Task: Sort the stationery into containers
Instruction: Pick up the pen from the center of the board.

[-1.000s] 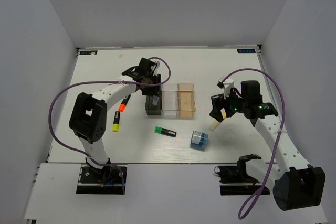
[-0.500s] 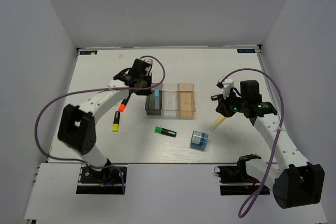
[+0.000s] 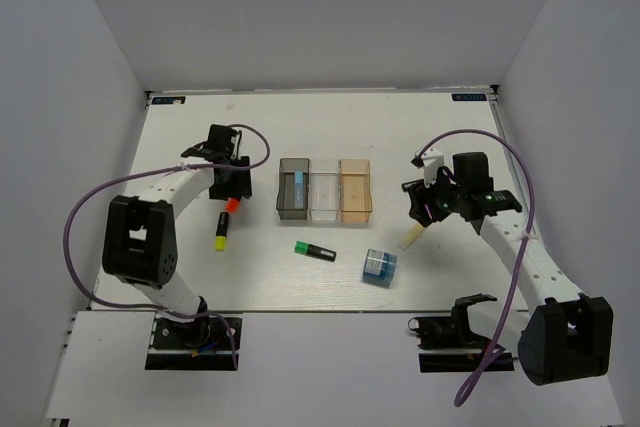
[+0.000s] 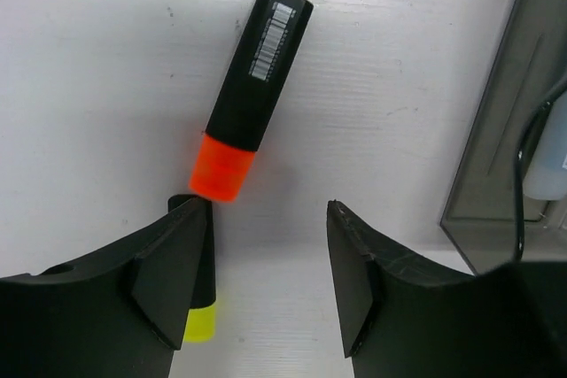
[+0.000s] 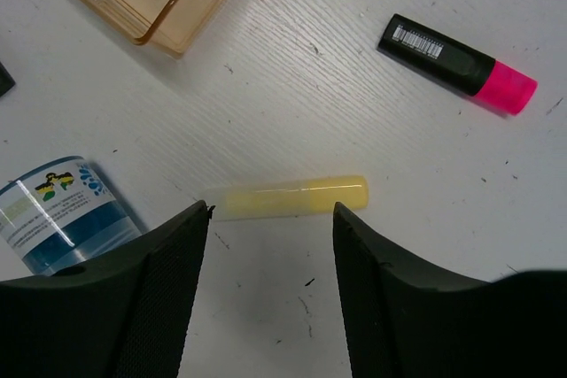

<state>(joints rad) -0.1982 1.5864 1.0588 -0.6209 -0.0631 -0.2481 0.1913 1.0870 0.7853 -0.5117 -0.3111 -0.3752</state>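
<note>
Right now both arms hang low over the white table [image 3: 450, 127] with nothing in their grasp. The left gripper [image 4: 266, 212] has its jaws apart, hovering just above the orange-capped marker [image 4: 244, 121], whose cap end points toward the gap between the fingers; a yellow-capped marker [image 4: 199, 320] peeks out from under the left finger. Just beside that, to the right, stand three little bins in a row: the dark grey bin [image 3: 281, 187] with a light blue stick [image 3: 299, 187] lying inside it, the clear bin [image 3: 325, 213] in the middle, and the amber bin [image 3: 356, 213] next to it. In front of the bins a green-capped marker [image 3: 315, 251] and a blue block [image 3: 379, 266] lie apart on the table. Over on the other side, the right gripper [image 5: 270, 212] also has its jaws wide apart, poised over a pale yellow stick [image 5: 288, 196] that lies flat. A pink-capped marker [image 5: 459, 65] lies near it, not touching.
</note>
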